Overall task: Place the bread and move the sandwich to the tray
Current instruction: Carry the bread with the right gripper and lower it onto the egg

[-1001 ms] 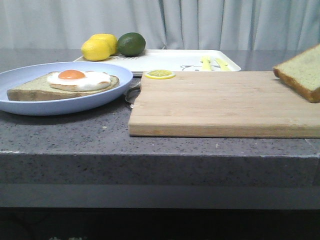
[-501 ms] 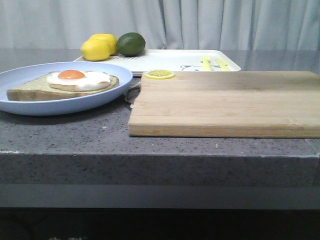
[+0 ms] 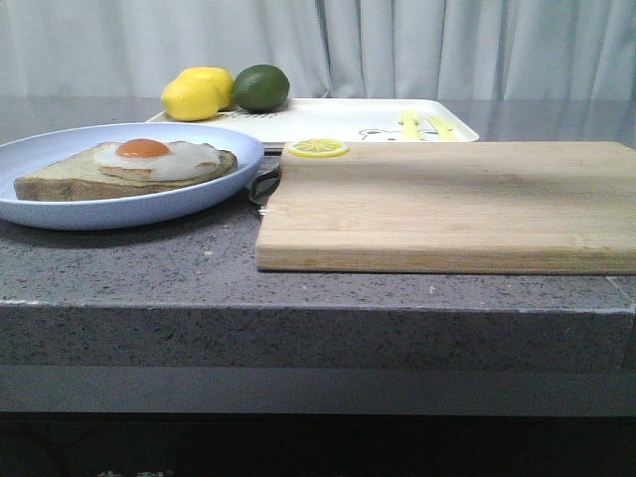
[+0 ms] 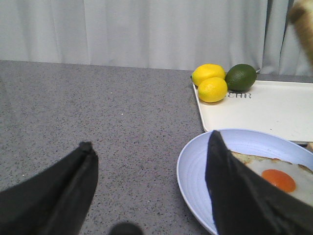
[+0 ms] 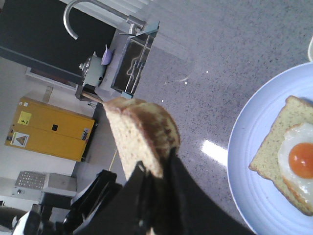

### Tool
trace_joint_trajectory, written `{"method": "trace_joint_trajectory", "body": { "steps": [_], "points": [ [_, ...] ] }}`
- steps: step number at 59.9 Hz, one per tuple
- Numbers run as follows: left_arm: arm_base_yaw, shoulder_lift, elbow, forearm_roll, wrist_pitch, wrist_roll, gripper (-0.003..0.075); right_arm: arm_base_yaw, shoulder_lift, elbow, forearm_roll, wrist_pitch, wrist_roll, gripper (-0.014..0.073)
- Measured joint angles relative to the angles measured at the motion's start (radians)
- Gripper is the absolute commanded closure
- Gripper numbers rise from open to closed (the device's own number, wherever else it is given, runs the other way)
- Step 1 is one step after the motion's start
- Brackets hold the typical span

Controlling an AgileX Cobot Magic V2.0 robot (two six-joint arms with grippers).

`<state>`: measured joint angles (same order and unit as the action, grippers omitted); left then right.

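- Bread slice gone from the front view: 1.0 s ago it hung over the right end of the cutting board [image 3: 447, 204], 0.5 s ago it was already out of frame, and it is out of frame now too.
- Right pincer [image 5: 154, 174] pinches the plain bread slice [image 5: 142, 134] by one edge, held up in the air; the plate shows below it in the right wrist view.
- Left pincer [image 4: 151, 181] spread, empty, low over the desk [image 4: 98, 112] beside the light-blue plate [image 4: 195, 161].
- Egg slice [image 3: 124, 171] lies on the plate, fried egg [image 3: 157, 156] on top, uncovered.
- White tray [image 3: 338, 119] sits behind the board, two lemons [image 3: 197, 93] and a lime [image 3: 261, 86] at its left end, yellow cutlery toward the right; lemon slice [image 3: 318, 148] on the board's back edge.
- Progress, as I judge it: bread lifted, not yet placed on the egg; plate not yet moved to the tray.
- Room: tray's middle looks free; the fruit crowds its left end. Plate sits near the desk's front edge, just beside the board's left corner.
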<state>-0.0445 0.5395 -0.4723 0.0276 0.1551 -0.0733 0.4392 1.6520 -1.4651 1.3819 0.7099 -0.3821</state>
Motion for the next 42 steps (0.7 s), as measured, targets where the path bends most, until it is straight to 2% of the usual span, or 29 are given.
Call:
{"method": "trace_joint_trajectory", "body": {
  "steps": [8,14,42],
  "points": [
    [0.0,0.0,0.0,0.0,0.0,0.0,0.0262,0.097,0.091,0.0,0.039,-0.177,0.0,0.0664],
    [0.0,0.0,0.0,0.0,0.0,0.0,0.0262,0.128,0.153,0.0,0.056,-0.258,-0.002,0.0662],
    [0.0,0.0,0.0,0.0,0.0,0.0,0.0262,0.132,0.219,0.096,0.08,-0.35,-0.002,0.0662]
  ]
}}
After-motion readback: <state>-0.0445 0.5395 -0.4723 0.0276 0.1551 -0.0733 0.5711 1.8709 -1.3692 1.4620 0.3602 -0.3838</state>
